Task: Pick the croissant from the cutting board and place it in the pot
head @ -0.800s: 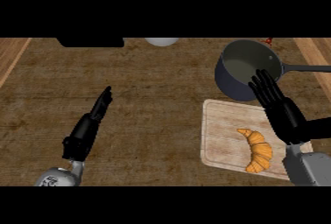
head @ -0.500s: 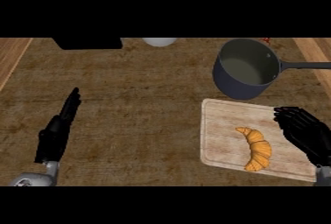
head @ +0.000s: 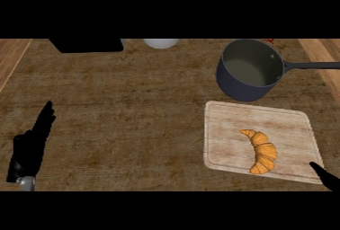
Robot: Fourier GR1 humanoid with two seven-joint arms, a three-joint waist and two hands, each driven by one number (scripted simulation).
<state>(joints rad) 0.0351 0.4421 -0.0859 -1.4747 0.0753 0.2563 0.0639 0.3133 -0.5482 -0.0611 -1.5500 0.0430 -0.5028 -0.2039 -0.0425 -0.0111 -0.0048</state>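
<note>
- We see the croissant [head: 261,151] lying on the cutting board [head: 232,121], just below the board's middle, its curve running from upper left down to the lower end; nothing touches it
- The cutting board is a pale wooden slab on the right side of the counter [head: 133,103], turned a little so its edges are not square with the view
- The pot [head: 249,69] stands just above the board, near its top edge; we look into its pale inside, and its dark handle runs out to the right edge of the view
- Our left hand [head: 30,146] shows at the lower left, well apart from the board and the pot; its fingers are straight and close together, pointing up and slightly right, and they hold nothing
- Of our right hand [head: 324,176] only a dark tip shows at the lower right corner, over the corner of the cutting board and near the croissant's lower end without touching it; we cannot tell how its fingers are set
- At the top edge we see a black block [head: 90,45] at the left and a white round thing [head: 161,43] beside it, both partly cut off
- Lighter wooden strips border the counter at the far left and far right
</note>
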